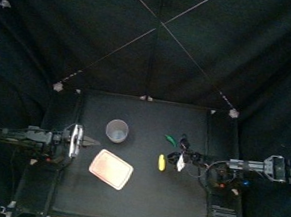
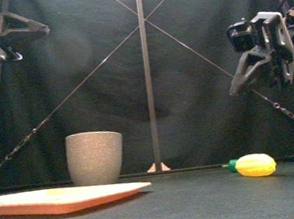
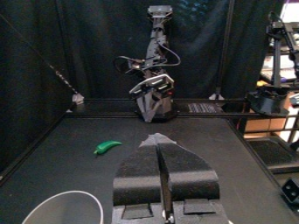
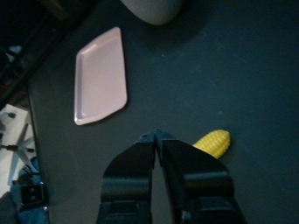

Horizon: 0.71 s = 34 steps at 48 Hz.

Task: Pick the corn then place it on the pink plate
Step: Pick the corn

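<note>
Black jaws of the right hand are pressed together on nothing; the hand hangs raised over the bench, tips pointing down. Below it, slightly aside, lies the yellow corn, not yet picked. The reach seems underway: next, open, lower, straddle the corn. Farther off lies the pink plate. The left hand, closed too, rests well apart.
</note>
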Each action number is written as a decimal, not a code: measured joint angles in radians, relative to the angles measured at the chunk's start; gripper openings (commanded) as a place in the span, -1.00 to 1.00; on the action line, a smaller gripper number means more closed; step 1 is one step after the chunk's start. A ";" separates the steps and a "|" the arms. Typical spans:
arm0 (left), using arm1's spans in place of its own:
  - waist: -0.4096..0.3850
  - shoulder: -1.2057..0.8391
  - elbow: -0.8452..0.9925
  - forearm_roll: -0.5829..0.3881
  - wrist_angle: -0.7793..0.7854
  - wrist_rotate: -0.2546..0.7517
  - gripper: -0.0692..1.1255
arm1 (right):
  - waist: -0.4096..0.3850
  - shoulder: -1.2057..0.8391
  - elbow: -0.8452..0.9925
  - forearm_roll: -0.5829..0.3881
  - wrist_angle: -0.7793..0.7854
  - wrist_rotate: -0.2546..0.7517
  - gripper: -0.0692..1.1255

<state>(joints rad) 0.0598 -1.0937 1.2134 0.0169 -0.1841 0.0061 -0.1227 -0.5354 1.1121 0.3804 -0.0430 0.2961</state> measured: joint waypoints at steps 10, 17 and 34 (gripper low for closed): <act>0.002 0.000 -0.002 0.000 0.005 0.000 -0.94 | -0.009 0.043 -0.003 0.048 0.063 0.017 0.80; 0.002 0.000 0.000 0.002 0.005 0.000 -0.94 | -0.014 0.067 -0.005 0.086 0.081 0.018 0.81; 0.003 0.000 0.000 0.009 0.006 0.000 -0.94 | -0.015 0.261 -0.046 0.124 0.123 0.018 0.81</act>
<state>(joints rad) 0.0629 -1.0937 1.2134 0.0261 -0.1779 0.0061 -0.1381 -0.2746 1.0661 0.5047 0.0798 0.3145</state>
